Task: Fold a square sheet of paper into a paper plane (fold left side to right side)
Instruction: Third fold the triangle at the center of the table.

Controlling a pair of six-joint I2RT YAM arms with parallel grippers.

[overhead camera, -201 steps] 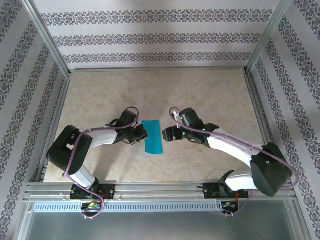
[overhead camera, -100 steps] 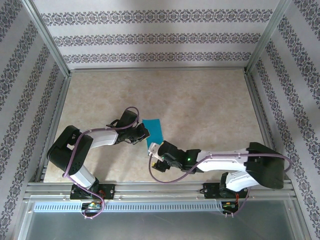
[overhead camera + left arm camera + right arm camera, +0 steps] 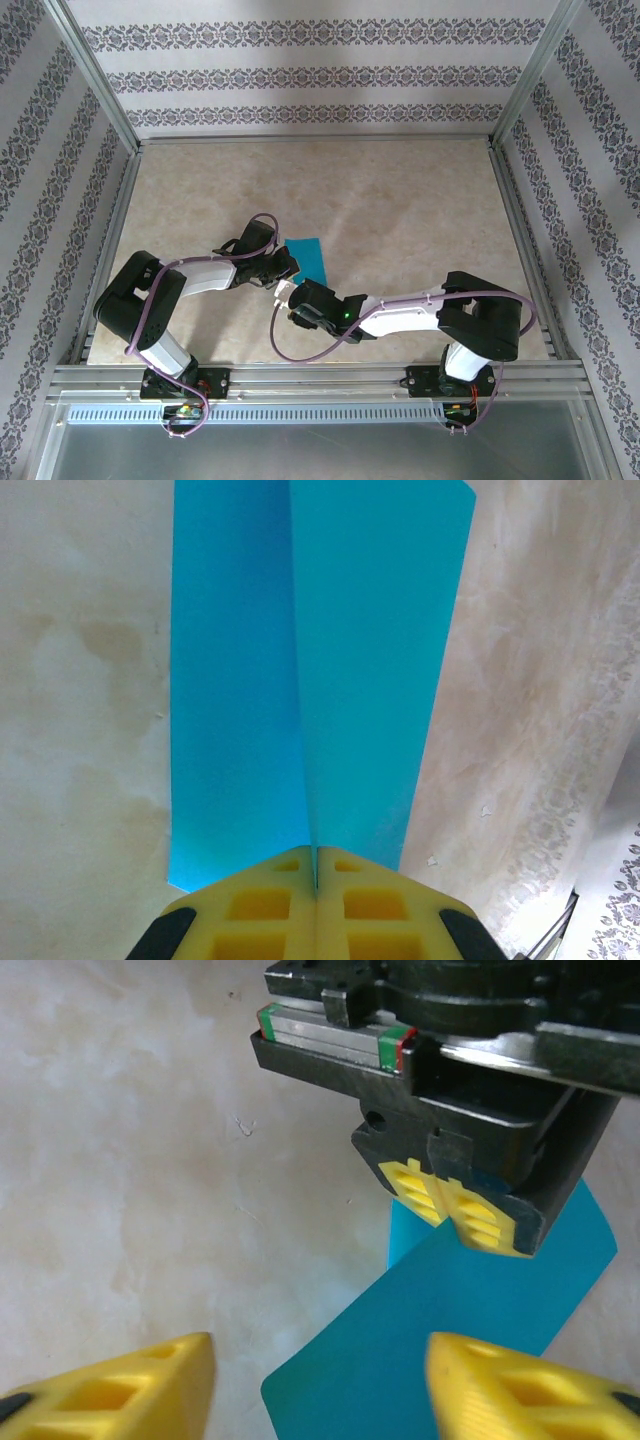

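Note:
The square sheet of paper (image 3: 308, 256) is teal-blue and lies folded in a narrow strip at the table's middle. My left gripper (image 3: 284, 268) is shut on its left edge. In the left wrist view the yellow fingers (image 3: 262, 905) pinch the paper (image 3: 370, 650), and its upper layer stands up from the lower one along a crease. My right gripper (image 3: 294, 296) sits just nearer than the paper, pointing at it. Its jaws are apart in the right wrist view, with the paper's near corner (image 3: 420, 1340) between the two fingertips (image 3: 130, 1385), untouched. The left gripper (image 3: 455, 1210) shows there, clamped on the sheet.
The beige tabletop (image 3: 400, 200) stretches bare beyond and to the right of the paper. Metal frame rails (image 3: 510, 220) and patterned walls close in the sides and back. A purple cable (image 3: 300, 350) loops below my right wrist.
My right arm has swung from the paper's right side round to its near end, low over the table, and its jaws have narrowed. The left gripper has held still on the paper.

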